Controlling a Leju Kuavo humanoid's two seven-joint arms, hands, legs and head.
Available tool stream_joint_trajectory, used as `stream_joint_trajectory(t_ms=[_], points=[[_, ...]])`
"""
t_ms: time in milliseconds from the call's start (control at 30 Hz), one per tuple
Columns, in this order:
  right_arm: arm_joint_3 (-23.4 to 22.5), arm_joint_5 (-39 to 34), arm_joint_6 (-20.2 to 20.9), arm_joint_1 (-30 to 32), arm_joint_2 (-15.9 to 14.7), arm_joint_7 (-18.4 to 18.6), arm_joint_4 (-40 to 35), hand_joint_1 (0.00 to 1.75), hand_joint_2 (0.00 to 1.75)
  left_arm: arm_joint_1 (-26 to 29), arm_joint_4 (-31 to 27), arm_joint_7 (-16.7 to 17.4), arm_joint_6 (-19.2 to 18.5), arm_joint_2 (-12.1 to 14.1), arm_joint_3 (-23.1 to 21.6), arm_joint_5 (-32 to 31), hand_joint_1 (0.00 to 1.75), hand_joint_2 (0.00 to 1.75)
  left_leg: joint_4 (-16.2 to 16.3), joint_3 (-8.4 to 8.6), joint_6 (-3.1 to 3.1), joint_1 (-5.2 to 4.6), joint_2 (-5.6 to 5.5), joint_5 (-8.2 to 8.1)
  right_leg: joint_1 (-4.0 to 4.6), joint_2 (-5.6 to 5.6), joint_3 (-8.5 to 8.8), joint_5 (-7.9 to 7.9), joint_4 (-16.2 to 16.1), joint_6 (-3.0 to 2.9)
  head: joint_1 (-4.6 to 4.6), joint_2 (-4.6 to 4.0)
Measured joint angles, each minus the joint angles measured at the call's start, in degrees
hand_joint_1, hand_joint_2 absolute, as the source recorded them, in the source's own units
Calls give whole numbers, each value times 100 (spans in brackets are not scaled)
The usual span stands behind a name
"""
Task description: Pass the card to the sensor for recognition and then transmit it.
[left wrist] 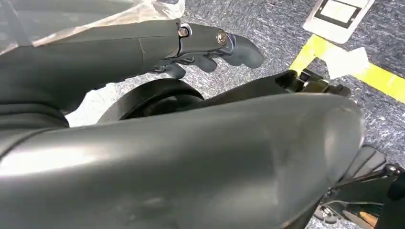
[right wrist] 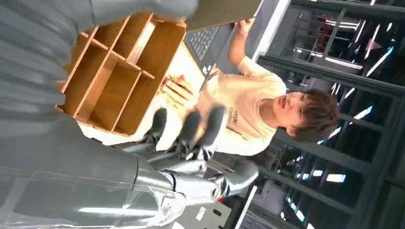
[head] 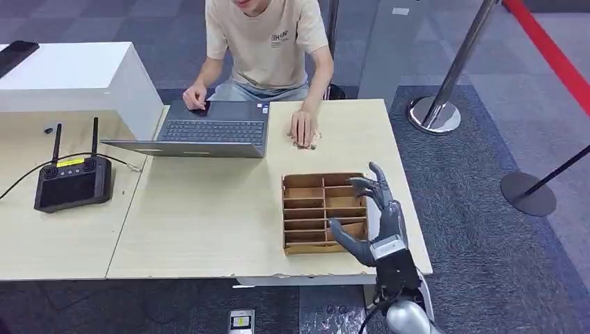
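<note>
A demo or exhibition hall with a test bench: grey carpet tiles (head: pixel 487 209), a chrome queue stanchion (head: pixel 445 90) at upper right, a red barrier belt (head: pixel 556 62), and a person (head: pixel 268 42) at a laptop (head: pixel 209 130) on a pale wooden worktop (head: pixel 202 216).

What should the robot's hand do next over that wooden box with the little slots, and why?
Probably lower a little toward the brown wooden divided box. The right hand hovers at the box's right edge with fingers spread and nothing in them, and no card is visible in the slots from here, so it likely has to reach in and look for one.
</note>
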Motion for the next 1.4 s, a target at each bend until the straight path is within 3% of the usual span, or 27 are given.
stream_joint_trajectory(t_ms=[300, 1400], points=[[22, 415, -138, 31, -7, 301, 9, 0, 175, -2, 0, 31, -33, 2, 0, 0, 0, 0, 0, 0, 0, 0, 0, 0, 0, 0, -1, 0, 0, 0, 0, 0], [55, 540, -149, 97, 0, 304, 254, 0, 175, -1, 0, 31, 2, 2, 0, -118, 0, 0, 0, -1, 0, 0, 0, 0, 0, 0, 0, 0, 0, 0, 0, 0]])
